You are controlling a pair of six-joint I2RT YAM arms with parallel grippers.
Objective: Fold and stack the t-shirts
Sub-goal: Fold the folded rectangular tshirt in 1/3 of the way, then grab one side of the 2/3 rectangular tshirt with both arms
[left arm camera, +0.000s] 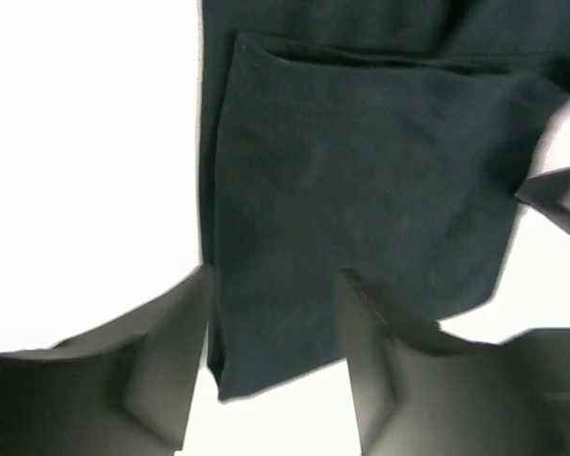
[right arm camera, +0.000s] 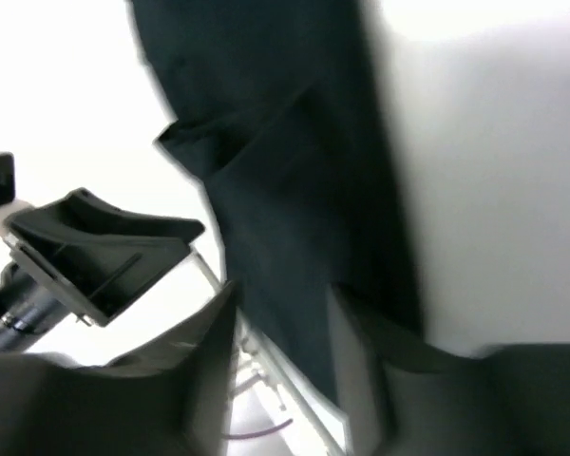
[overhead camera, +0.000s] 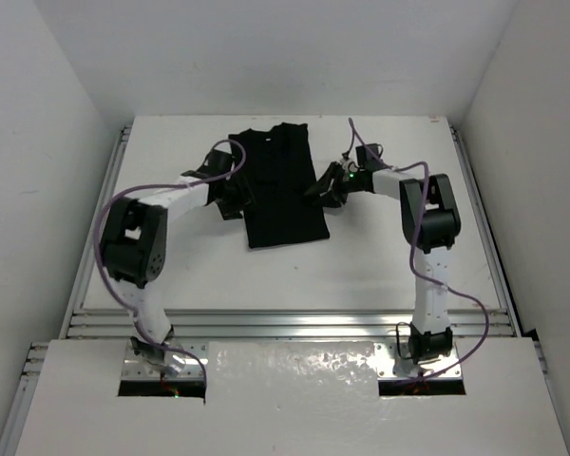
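Note:
The black t-shirt lies folded into a long strip at the back middle of the white table. My left gripper is at the strip's left edge and my right gripper is at its right edge. In the left wrist view the left gripper is open, with a folded corner of the shirt showing between its fingers. In the right wrist view the right gripper is open over the shirt's edge. No neck label shows.
White walls close in the table on the left, back and right. Metal rails run along the table's near edge. Purple cables loop off both arms. The left gripper's body shows in the right wrist view.

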